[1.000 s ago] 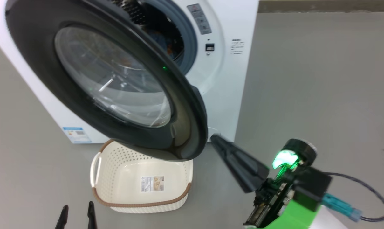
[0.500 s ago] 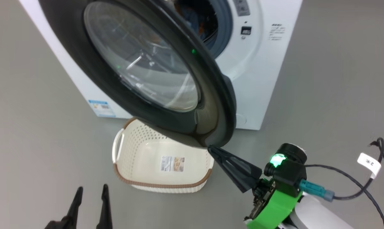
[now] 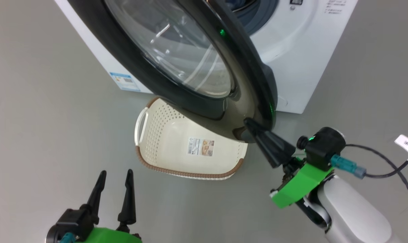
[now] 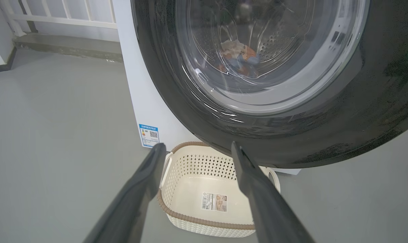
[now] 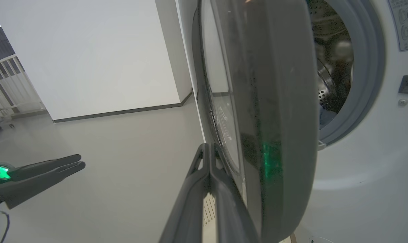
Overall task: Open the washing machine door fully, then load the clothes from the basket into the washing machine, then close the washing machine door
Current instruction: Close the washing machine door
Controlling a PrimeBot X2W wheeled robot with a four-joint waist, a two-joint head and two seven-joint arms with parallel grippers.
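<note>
Floor (image 3: 38, 135): grey; basket (image 3: 163, 141) under door (image 3: 177, 44)
Right hand (image 3: 248, 122): closed, tips at door rim
Left hand (image 3: 116, 172): fingers spread, near basket

Far rim of the basket (image 3: 156, 135) behind the washing machine door (image 3: 123, 40), its top off-frame.

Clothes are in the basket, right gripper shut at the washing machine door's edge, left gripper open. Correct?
Not quite. The basket is empty: the left wrist view shows the clothes in the drum, seen through the glass of the washing machine door. The right gripper is shut at the door's edge and the left gripper is open.
</note>
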